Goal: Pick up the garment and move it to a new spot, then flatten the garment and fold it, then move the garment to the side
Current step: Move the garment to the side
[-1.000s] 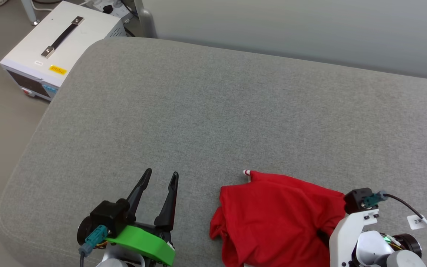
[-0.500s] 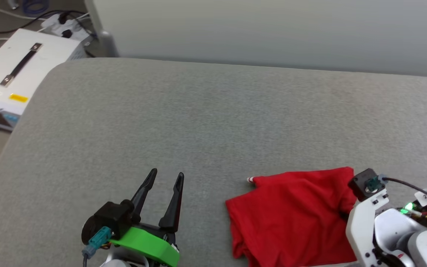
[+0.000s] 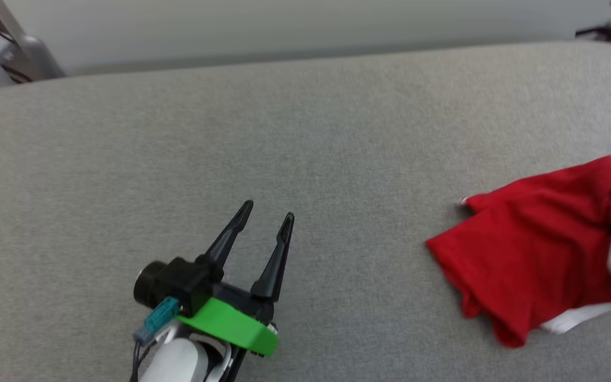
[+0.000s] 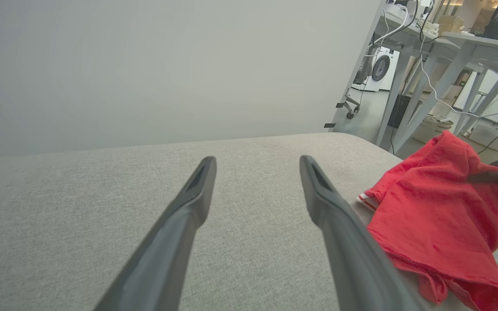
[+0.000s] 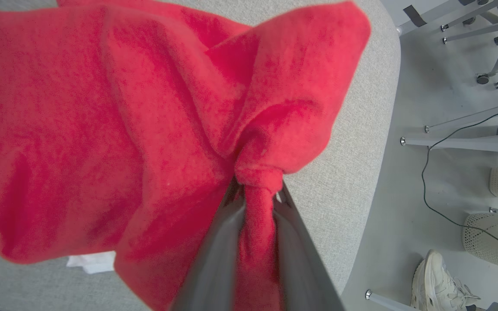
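Note:
The garment [image 3: 533, 249] is a bunched red shirt at the right of the grey cushion [image 3: 284, 132], with a bit of white sleeve under its near edge. In the right wrist view my right gripper [image 5: 256, 190] is shut on a gathered fold of the garment [image 5: 102, 129], which hangs partly lifted from the fingers. My left gripper [image 3: 265, 212] hovers open over bare cushion, well to the left of the shirt. The left wrist view shows the garment [image 4: 439, 220] to the right of my left gripper [image 4: 257, 166], a striped trim edge peeking out at its left.
The cushion's right edge [image 5: 383, 129] drops to the floor, where table legs [image 5: 461, 142], a cable, mesh baskets [image 5: 495, 237] and a person's white shoe [image 5: 435, 280] stand. A pale wall [image 3: 284, 26] runs behind the cushion.
The head camera has swung right, shifting the whole scene. The right gripper has carried the garment to the right and farther back on the cushion. The left gripper stays open.

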Controlling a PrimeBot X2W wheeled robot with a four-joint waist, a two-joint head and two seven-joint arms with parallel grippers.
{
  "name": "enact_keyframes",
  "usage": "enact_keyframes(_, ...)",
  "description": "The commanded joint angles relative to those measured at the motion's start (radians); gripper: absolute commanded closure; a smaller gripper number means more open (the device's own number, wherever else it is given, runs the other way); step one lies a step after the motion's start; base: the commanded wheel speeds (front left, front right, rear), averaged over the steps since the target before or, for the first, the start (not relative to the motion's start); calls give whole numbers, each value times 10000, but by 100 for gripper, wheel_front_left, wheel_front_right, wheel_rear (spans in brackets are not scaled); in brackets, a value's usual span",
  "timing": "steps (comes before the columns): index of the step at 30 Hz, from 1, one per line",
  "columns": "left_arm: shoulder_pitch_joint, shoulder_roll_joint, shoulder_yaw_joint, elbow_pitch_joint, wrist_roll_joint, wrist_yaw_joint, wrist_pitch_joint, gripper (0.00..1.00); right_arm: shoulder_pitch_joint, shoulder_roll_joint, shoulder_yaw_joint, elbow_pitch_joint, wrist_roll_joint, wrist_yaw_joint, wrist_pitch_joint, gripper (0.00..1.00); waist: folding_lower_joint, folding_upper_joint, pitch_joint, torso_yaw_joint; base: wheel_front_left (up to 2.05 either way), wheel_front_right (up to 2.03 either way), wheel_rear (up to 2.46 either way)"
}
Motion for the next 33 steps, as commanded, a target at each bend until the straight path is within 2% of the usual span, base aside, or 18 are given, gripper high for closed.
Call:
enact_keyframes(1,-301,141,-70,-118,136,-30,-59,0,-334,-241,-138,233,14,-9,-296,100,0,-1,1342,-971,0,0,0)
enact_keyframes(6,-957,541,-391,-550,285,-30,-59,0,-1012,-797,-708,1612,-174,-9,-1527,100,0,-1,2427,-1326,0,0,0)
enact_keyframes(15,-1876,1104,-571,-1540,436,-31,233,0,-2279,-886,-2188,4647,-791,-9,-3497,100,0,-1,3964,-1346,0,0,0)
enact_keyframes(19,-2151,1269,-603,-2075,487,-31,486,0,-2889,-726,-2977,5877,-1394,-9,-4415,100,0,-1,4457,-1211,0,0,0)
enact_keyframes(21,-2285,1344,-603,-2404,516,-12,642,0,-3310,-427,-3450,6592,-1680,-9,-5048,100,0,-1,4709,-1079,0,0,0)
enact_keyframes(29,-2195,1432,-576,-2573,475,102,692,0,-4098,101,-4400,7916,-2694,-9,-6165,100,0,-1,4775,-849,0,0,0)
enact_keyframes(30,-2162,1427,-582,-2532,458,116,671,0,-4154,178,-4500,8057,-2791,-9,-6208,76,0,-1,4713,-829,0,0,0)
enact_keyframes(31,-2137,1420,-581,-2497,443,129,650,0,-4188,225,-4553,8140,-2881,-9,-6245,27,0,-1,4657,-819,0,0,0)
enact_keyframes(32,-2113,1408,-581,-2449,417,140,625,0,-4228,274,-4624,8215,-2981,-9,-6302,0,0,-1,4582,-806,0,0,0)
enact_keyframes(33,-2097,1397,-584,-2397,392,143,602,0,-4254,316,-4680,8273,-3045,-9,-6331,0,0,-1,4506,-796,0,0,0)
